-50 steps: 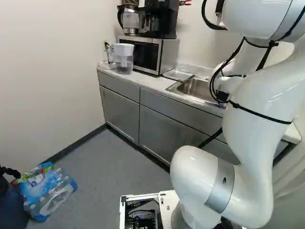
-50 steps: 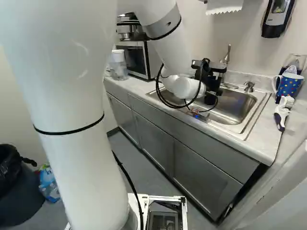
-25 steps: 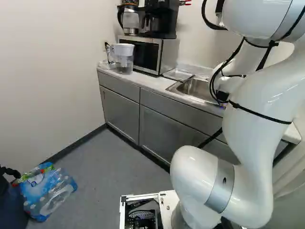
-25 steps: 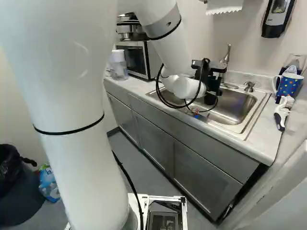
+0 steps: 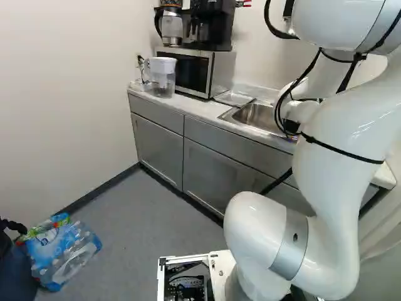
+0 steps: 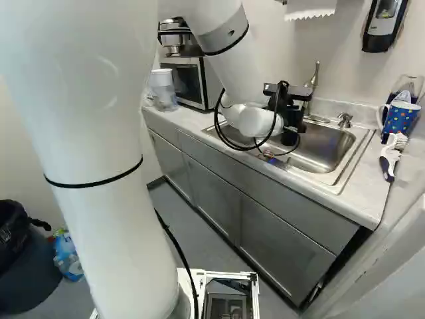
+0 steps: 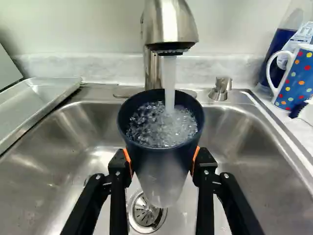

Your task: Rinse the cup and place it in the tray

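The dark blue cup [image 7: 162,171] was over the sink [image 6: 322,143], mouth up beneath the faucet [image 7: 170,29], and a stream of water [image 7: 169,83] ran straight into it, churning into bubbles inside. The hand [image 6: 285,106] held the cup: in the wrist view its orange pads [image 7: 128,161] pressed the wall from two sides. The foot of the cup hid part of the drain [image 7: 146,210]. A small metal dispenser pump [image 7: 221,88] stood beside the faucet, on the back rim of the sink.

At one side of the sink lay a shallow metal tray [image 7: 36,105]. On the counter [image 5: 199,108] beyond it stood a microwave [image 5: 194,70] with a coffee maker [image 5: 213,25] on top, and next to the microwave a water pitcher [image 5: 161,78]. At the sink's other side were a blue mug with coloured dots [image 6: 400,119] and a brush [image 6: 390,159]. A pack of water bottles [image 5: 62,251] lay on the floor [image 5: 144,213].
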Robot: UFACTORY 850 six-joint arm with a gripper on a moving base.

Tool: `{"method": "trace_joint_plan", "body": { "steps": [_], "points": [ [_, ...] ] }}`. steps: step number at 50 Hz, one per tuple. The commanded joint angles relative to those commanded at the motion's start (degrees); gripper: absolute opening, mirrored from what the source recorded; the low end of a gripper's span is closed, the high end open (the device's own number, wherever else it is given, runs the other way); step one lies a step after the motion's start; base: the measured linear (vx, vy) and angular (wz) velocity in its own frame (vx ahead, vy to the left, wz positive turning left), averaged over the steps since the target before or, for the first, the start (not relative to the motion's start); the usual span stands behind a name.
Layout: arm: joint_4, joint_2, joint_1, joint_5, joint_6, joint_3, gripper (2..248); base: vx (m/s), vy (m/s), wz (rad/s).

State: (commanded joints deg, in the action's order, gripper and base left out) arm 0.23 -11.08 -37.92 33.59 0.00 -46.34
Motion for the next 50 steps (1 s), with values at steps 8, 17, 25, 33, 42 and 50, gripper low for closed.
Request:
{"method": "trace_joint_plan", "body": {
  "steps": [8, 17, 25, 33, 42, 50],
  "points": [
    [0.0, 0.77, 0.77, 0.0, 0.0, 0.86, 125, 0.0, 0.0, 0.0],
    [0.0, 1.22, 2.08, 0.0, 0.0, 1.37, 125, 0.0, 0.0, 0.0],
    [0.0, 1.28, 3.54, 0.0, 0.0, 1.43, 125, 0.0, 0.0, 0.0],
    [0.0, 1.65, 5.06, 0.0, 0.0, 1.31, 125, 0.0, 0.0, 0.0],
    [0.0, 2.36, 6.78, 0.0, 0.0, 0.98, 125, 0.0, 0.0, 0.0],
    [0.0, 2.64, 8.2, 0.0, 0.0, 0.23, 125, 0.0, 0.0, 0.0]
  ]
}}
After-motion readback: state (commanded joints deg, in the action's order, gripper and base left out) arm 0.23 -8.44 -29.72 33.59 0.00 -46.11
